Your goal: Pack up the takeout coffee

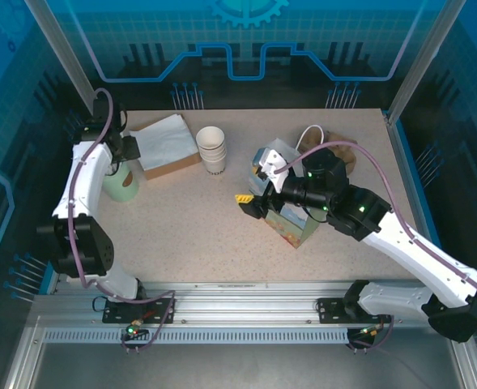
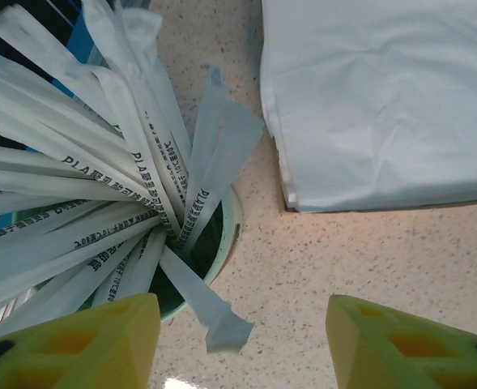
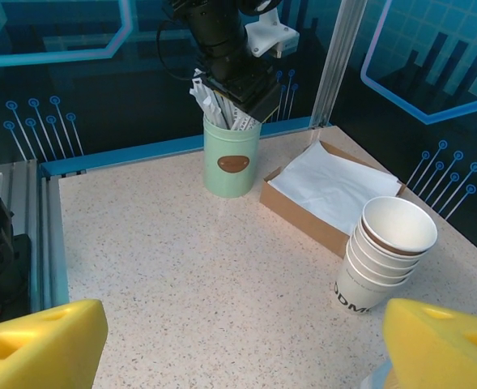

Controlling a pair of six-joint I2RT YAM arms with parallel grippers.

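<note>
Could tip the mint-green cylindrical holder (image 3: 231, 166) by snagging white paper-wrapped straws (image 2: 100, 162); left fingers (image 2: 76, 340) apart, right fingers (image 3: 36, 340) wide.

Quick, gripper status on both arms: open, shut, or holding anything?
Left gripper: open, fingers apart by the straw holder, gripping nothing.
Right gripper: open, empty.

On the speckled table (image 1: 189, 231) a straw holder (image 1: 123, 185) is placed at 9 o'clock, a napkin tray (image 1: 167, 146) at 10, stacked paper cups (image 1: 212, 149) at 11.
</note>
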